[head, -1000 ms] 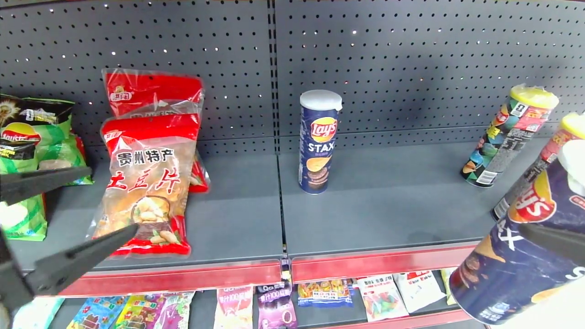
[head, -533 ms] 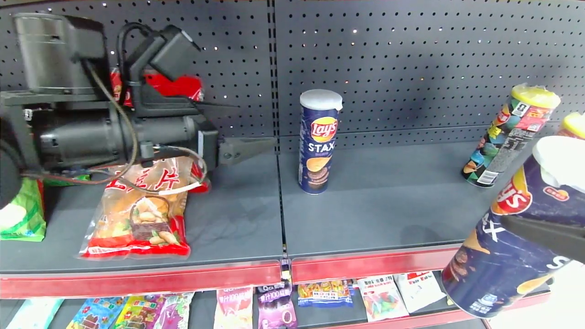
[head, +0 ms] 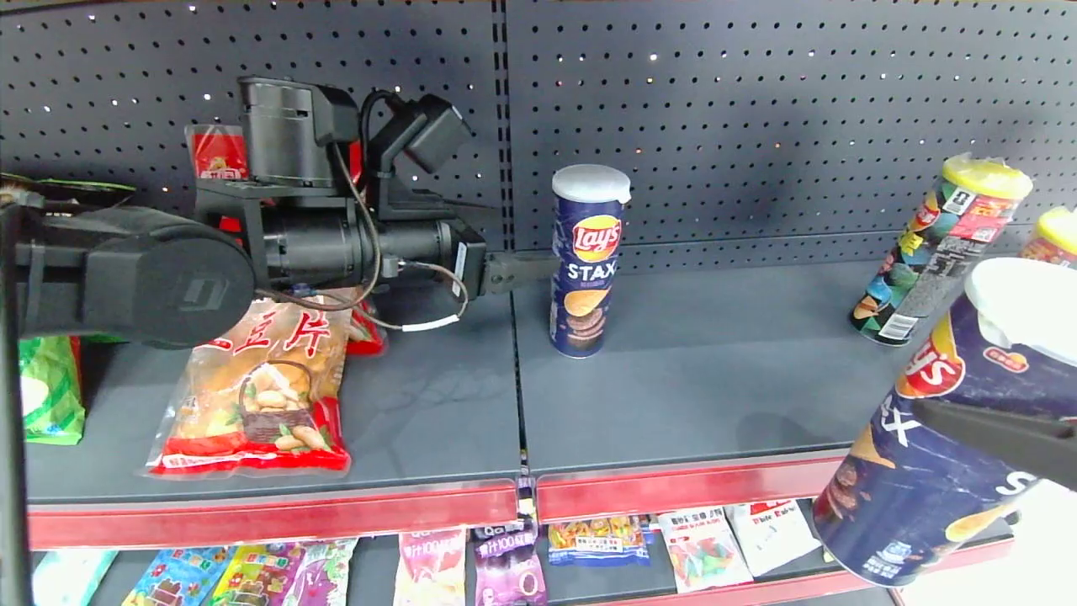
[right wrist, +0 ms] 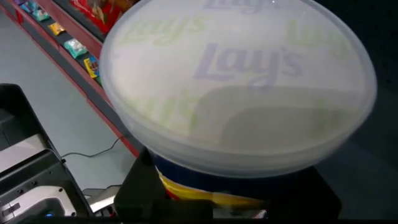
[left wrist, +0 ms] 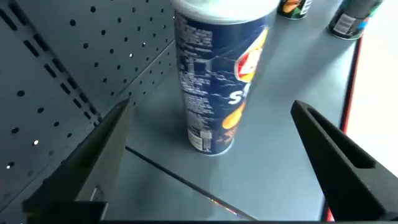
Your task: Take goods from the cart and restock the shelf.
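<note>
Grey pegboard shelf (head: 690, 370) w/ a red front lip is carrying the stock. One blue chip can (head: 587, 261) is standing upright near the middle, towards the back. The left hand (left wrist: 211, 112) is sitting wide open at that can's level, w/ fingers spread either side of it in the wrist view. From the head view one fingertip is lying right at the can's side; can't tell if it's touching. The right hand (head: 951, 421) is gripping a second chip can (head: 909, 488), tilted, out in front of the shelf's right end and above the deck's level, so it's not yet shelved.

Risks, as I'm judging them:
- **Standing can:** it's tall and narrow, so a sideways nudge from that open finger is prob. tipping it and sending it rolling.
- **Held can:** it's leaning in the grip. If it's slipping, it's dropping to the floor, not the shelf.
- **Going in:** its base could be catching the red lip, or bumping the colourful cans (head: 938, 248) at the right end.
- **Cable:** the left arm's loose cable (head: 429, 323) is hanging just by the red snack bag (head: 261, 379), a poss. snag.
</note>
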Available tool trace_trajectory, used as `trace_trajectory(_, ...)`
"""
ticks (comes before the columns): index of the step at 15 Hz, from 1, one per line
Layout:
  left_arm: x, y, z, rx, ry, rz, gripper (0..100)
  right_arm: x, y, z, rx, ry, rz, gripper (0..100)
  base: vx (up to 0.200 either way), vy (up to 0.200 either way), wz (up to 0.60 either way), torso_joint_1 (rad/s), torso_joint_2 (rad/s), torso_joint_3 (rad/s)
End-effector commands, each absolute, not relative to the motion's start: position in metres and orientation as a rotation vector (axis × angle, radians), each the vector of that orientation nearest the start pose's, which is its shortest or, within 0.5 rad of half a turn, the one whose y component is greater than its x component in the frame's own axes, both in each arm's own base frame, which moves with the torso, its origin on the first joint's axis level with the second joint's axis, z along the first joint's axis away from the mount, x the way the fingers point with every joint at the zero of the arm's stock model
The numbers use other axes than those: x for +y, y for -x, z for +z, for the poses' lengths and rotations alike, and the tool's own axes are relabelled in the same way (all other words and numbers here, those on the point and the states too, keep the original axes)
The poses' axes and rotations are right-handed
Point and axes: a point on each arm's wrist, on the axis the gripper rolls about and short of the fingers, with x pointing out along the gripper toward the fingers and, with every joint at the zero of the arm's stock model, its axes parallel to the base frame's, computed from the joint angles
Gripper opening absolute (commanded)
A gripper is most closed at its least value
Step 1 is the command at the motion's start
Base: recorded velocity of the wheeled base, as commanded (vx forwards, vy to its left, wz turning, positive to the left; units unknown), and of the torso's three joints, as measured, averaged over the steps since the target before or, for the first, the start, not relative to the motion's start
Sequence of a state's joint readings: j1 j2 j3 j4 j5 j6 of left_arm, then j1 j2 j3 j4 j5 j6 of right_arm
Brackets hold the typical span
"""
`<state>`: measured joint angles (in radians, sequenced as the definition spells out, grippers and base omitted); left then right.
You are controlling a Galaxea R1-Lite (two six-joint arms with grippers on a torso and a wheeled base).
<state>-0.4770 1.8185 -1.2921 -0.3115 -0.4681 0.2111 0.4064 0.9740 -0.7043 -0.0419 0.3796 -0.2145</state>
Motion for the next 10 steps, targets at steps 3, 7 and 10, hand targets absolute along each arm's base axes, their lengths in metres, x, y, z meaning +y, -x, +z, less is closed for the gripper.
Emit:
trace_trajectory(3,-0.191,-0.333,0.236,0.118,-0.197,-0.981,100,0.054,-0.105,0.249,0.156,0.206,0.803,0,0.000,0.000,0.00,0.000,0.00,0.000)
trace_trajectory(7,-0.199,-0.344,0.232,0.106,-0.197,-0.983,100,0.054,-0.105,0.250,0.154,0.208,0.789,0,0.000,0.000,0.00,0.000,0.00,0.000)
trace_trajectory(10,-0.204,-0.352,0.231,0.096,-0.197,-0.984,100,0.053,-0.104,0.249,0.155,0.207,0.785,0,0.000,0.000,0.00,0.000,0.00,0.000)
